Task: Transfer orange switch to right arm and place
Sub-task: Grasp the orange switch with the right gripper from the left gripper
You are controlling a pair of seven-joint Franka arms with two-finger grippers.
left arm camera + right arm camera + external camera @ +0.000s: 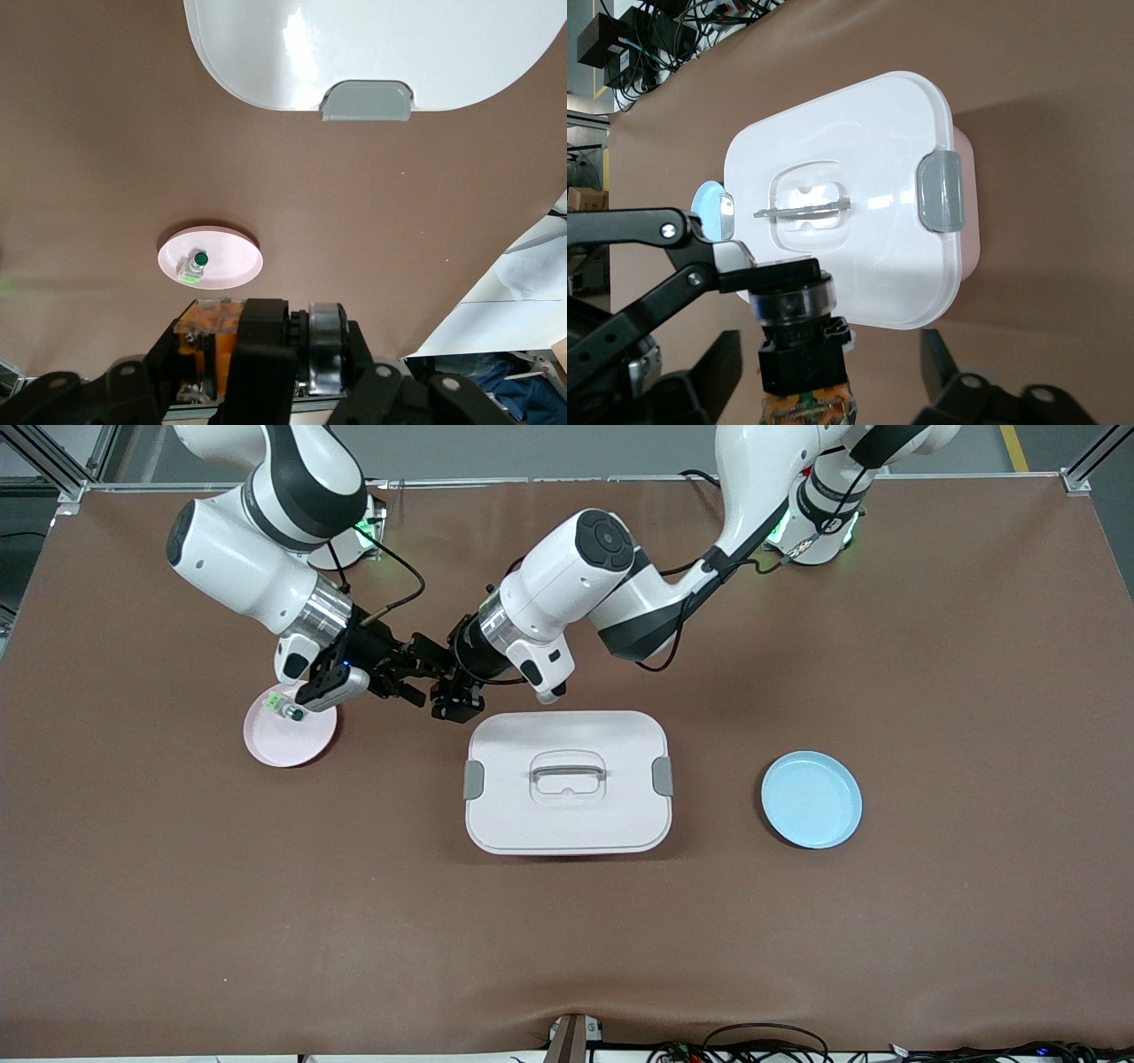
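My left gripper [232, 345] is shut on the orange switch [213, 332]; its black body, orange part and chrome ring show between the fingers. In the right wrist view the switch [804, 354] sits between my right gripper's [831, 350] open fingers, with gaps on both sides. In the front view the left gripper [447, 691] and right gripper [403, 677] meet tip to tip above the table, between the pink plate [306, 748] and the white box [567, 779]. The switch is hidden there.
A pale green switch [288, 708] with a dark green cap lies on the pink plate, also in the left wrist view [197, 264]. The white lidded box with grey latches stands mid-table. A blue plate [811, 799] lies toward the left arm's end.
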